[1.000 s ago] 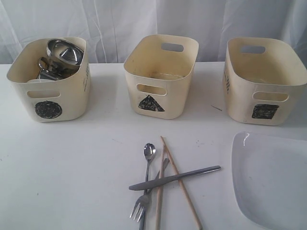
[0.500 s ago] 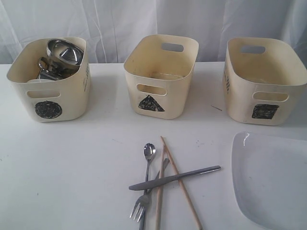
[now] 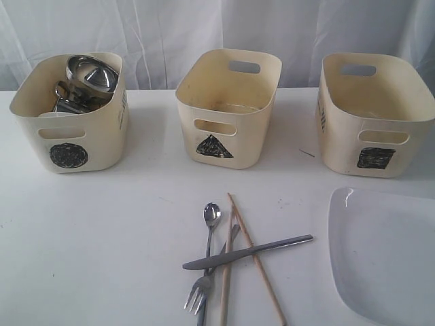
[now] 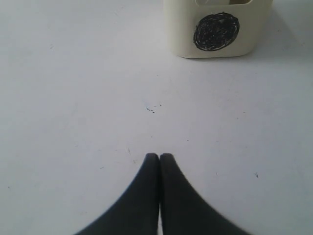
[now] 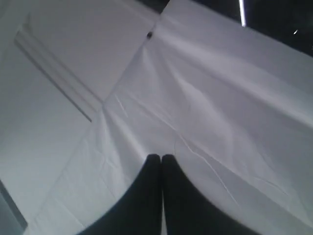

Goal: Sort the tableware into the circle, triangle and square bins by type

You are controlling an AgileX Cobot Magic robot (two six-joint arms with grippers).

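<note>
**Left hand** (image 4: 159,159): fingertips pressed together, holding nothing, low over the bare table (image 4: 88,98). The circle bin (image 4: 215,46) stands ahead of it, well apart.

**Right hand** (image 5: 161,159): fingertips together, empty, facing creased white cloth (image 5: 205,107). No tableware shows in its view.

**Circle bin, contents:** a steel bowl (image 3: 94,73) tipped on top, with a steel mug (image 3: 66,100) under it.

**Triangle bin** (image 3: 255,139): middle of the row. Nothing can be made out inside.

**Square bin** (image 3: 340,146): on the right, interior likewise unclear.

**Loose on the table, in front of the triangle bin:** spoon (image 3: 211,216), fork (image 3: 199,292), knife (image 3: 248,252) and chopsticks (image 3: 257,268), all crossed in one heap, with the knife lying across the others.

**Loose, front right:** white square plate (image 3: 387,258), flat and partly cut off by the picture's edge.

**Hazards, judged:**
- Lifting any one piece from the heap may drag or flick its neighbours, because they overlap.
- The thin chopsticks could roll out of a pinch.
- The plate gives little edge to grip and may slide, and it looks large for the square bin.
</note>
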